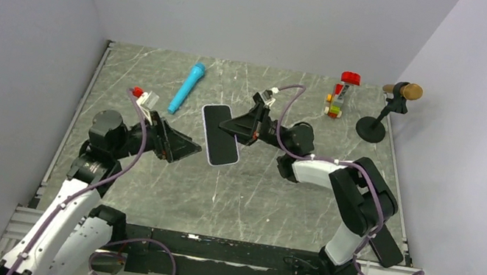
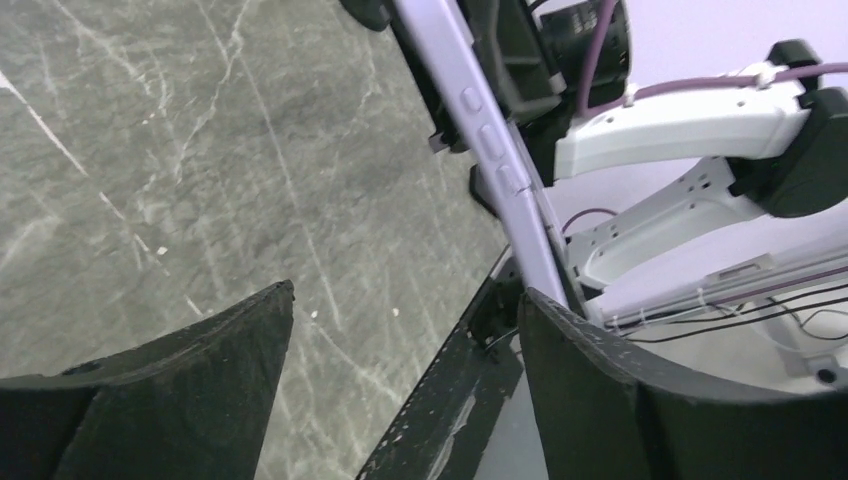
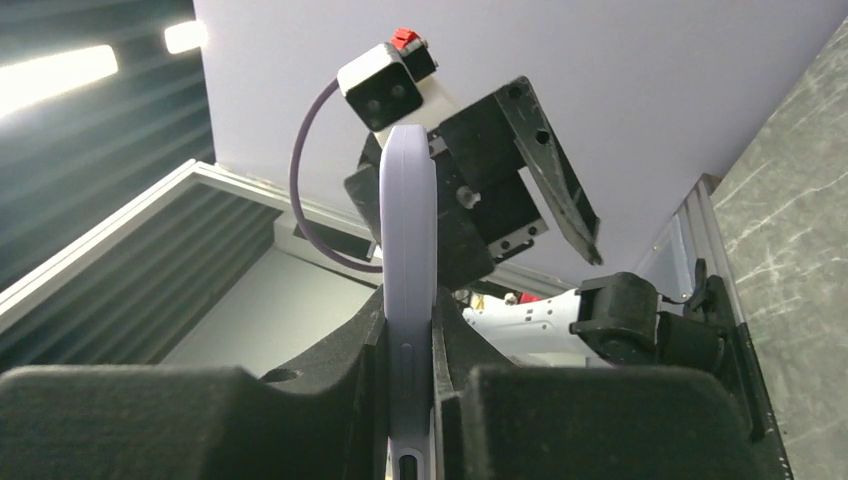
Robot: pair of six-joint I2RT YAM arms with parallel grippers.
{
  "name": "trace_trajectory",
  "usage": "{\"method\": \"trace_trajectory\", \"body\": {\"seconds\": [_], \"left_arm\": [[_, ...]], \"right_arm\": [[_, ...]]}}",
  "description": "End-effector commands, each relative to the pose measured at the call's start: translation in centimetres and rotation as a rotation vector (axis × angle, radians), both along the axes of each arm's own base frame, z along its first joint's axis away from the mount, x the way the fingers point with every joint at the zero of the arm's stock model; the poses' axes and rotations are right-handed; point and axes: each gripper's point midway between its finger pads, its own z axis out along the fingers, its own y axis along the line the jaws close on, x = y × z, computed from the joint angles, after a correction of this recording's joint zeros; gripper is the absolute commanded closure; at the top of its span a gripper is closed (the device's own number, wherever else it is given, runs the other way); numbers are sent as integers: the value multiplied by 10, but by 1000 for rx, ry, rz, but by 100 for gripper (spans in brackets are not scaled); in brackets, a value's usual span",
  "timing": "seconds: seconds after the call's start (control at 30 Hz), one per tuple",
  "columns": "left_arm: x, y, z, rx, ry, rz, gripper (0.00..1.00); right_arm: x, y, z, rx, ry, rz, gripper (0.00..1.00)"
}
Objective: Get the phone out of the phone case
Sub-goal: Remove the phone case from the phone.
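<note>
The phone (image 1: 216,140), black screen up, sits inside the pale blue-grey phone case (image 1: 223,163) held up in the air above the middle of the table. My right gripper (image 1: 231,128) is shut on the case's right side. In the right wrist view the case (image 3: 408,230) stands edge-on, pinched between both fingers (image 3: 330,360), with my right gripper (image 3: 410,335) clamped around it. My left gripper (image 1: 195,149) is open beside the case's lower left edge. In the left wrist view the case's edge with its side buttons (image 2: 492,150) runs down to the right finger (image 2: 560,350), and my left gripper (image 2: 405,315) has nothing between its fingers.
A blue cylinder (image 1: 187,88) lies at the back left of the table. A small block figure with a red top (image 1: 341,94) and a microphone on a black stand (image 1: 387,111) stand at the back right. Grey walls close in on three sides.
</note>
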Motion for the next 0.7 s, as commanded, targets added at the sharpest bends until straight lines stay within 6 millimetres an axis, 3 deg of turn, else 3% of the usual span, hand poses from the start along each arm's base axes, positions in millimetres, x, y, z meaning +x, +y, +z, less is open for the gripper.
{"method": "trace_trajectory", "body": {"seconds": [0.0,0.23,0.33,0.4,0.5,0.67], "left_arm": [[-1,2,53,-92,-114,29,12],[25,7,76,-177,-62,144,24],[33,0,87,-216,-71,103,30],[33,-5,92,-230,-82,61,28],[27,-13,79,-171,-81,44,20],[10,-16,43,-132,-82,88,17]], "right_arm": [[-21,-15,37,94,-202,-24,100],[-22,-15,37,98,-203,-22,100],[-22,-15,35,90,-199,-24,100],[-21,-14,32,74,-186,-31,100],[-11,-12,29,46,-150,-74,100],[7,-10,26,0,-105,-176,100]]}}
